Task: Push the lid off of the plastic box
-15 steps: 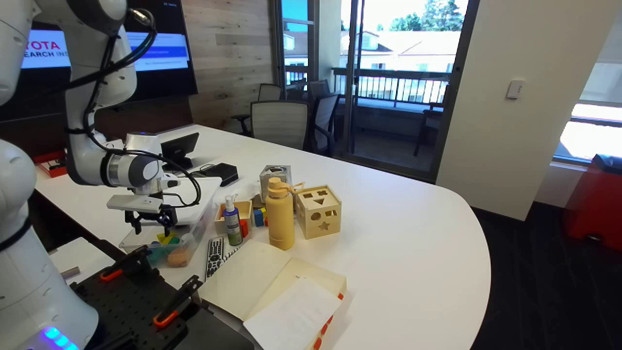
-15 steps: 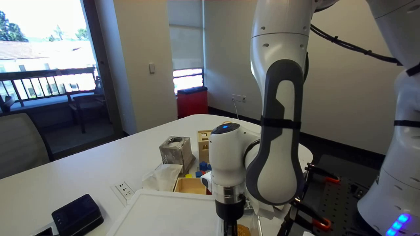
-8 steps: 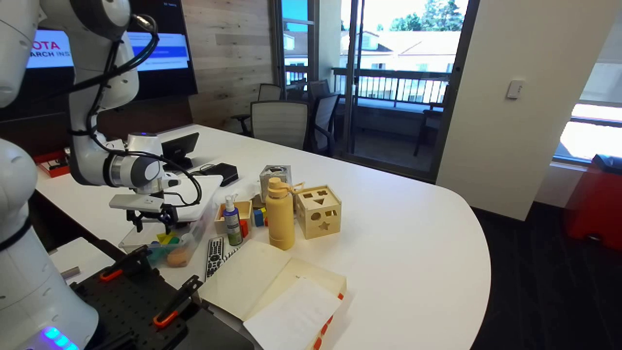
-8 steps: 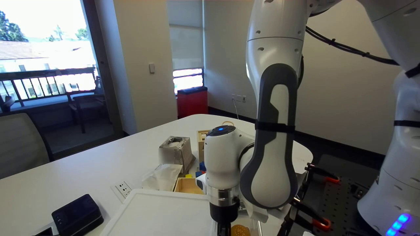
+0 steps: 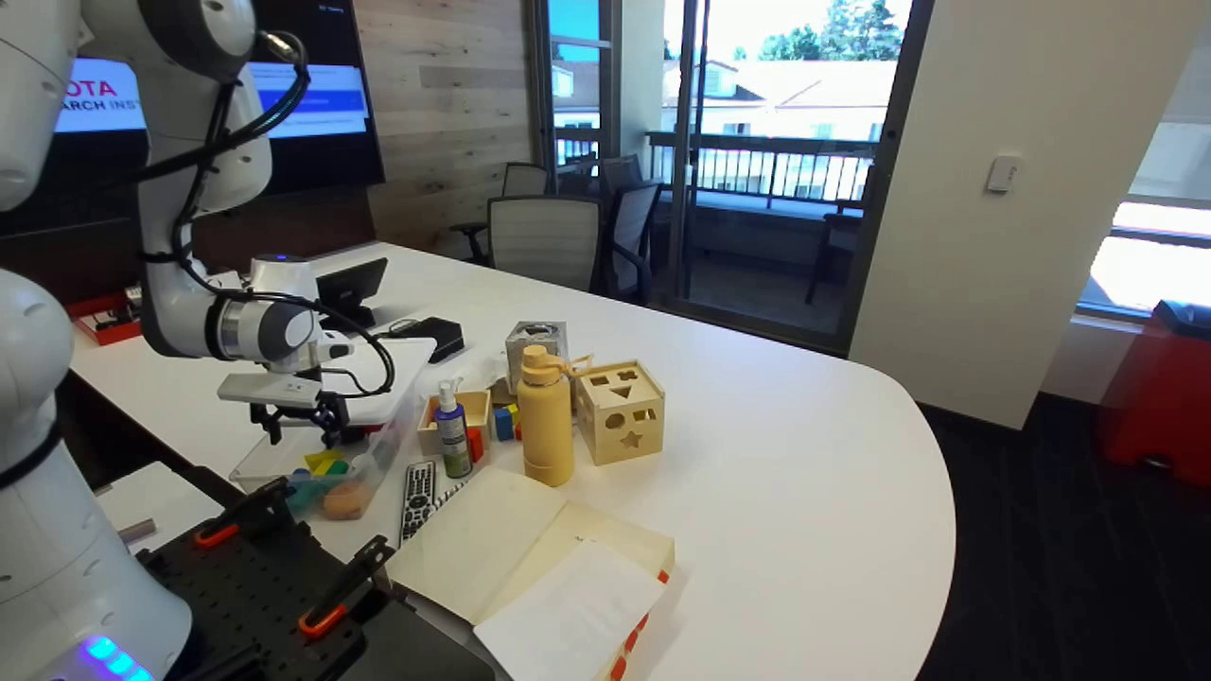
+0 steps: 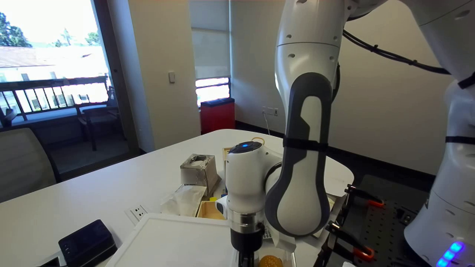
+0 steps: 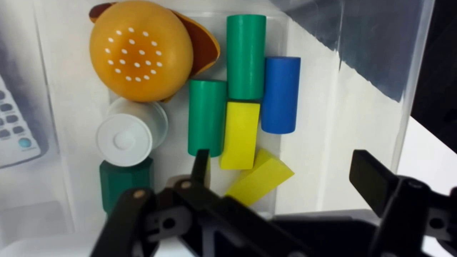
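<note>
The whitish-grey lid [image 5: 388,374] lies over the far part of the clear plastic box; it also shows large in an exterior view [image 6: 178,241]. The near part of the box [image 5: 386,454] is uncovered. In the wrist view I look into the box [image 7: 416,82] and see green and blue cylinders, yellow blocks and a toy bun. My gripper [image 5: 303,438] is open, fingers wide apart with nothing between them [image 7: 280,157]. It points down over the uncovered part, close by the lid's near edge. I cannot tell whether it touches the lid.
A wooden tray [image 5: 478,411], a purple spray bottle [image 5: 452,430], a remote [image 5: 417,497] and a yellow bottle [image 5: 547,426] stand beside the box. A wooden shape cube [image 5: 620,416] and tissue box [image 6: 199,172] are further off. A black device [image 6: 88,243] lies beyond the lid.
My gripper and the lid have both shifted a little away from the robot base. Slightly more of the box is uncovered. The box itself has barely moved.
</note>
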`<state>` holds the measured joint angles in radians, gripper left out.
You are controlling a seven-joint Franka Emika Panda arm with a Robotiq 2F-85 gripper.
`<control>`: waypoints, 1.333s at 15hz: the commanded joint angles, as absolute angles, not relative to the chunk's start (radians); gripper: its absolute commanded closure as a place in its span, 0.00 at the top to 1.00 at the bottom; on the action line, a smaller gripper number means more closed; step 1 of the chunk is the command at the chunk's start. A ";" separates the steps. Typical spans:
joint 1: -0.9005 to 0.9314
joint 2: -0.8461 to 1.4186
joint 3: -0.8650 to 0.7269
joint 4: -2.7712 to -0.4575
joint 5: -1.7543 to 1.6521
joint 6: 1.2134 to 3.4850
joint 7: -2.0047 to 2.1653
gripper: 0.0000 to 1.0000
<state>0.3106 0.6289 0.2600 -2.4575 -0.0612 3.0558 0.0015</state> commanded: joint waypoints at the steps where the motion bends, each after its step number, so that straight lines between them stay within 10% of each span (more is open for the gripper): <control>1: 0.304 0.647 0.258 -2.436 -0.071 3.078 -0.019 1.00; 20: 0.228 0.356 0.202 -2.679 -0.063 3.015 0.014 1.00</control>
<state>0.1952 0.5154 0.2339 -2.5867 -0.0611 3.0454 0.0014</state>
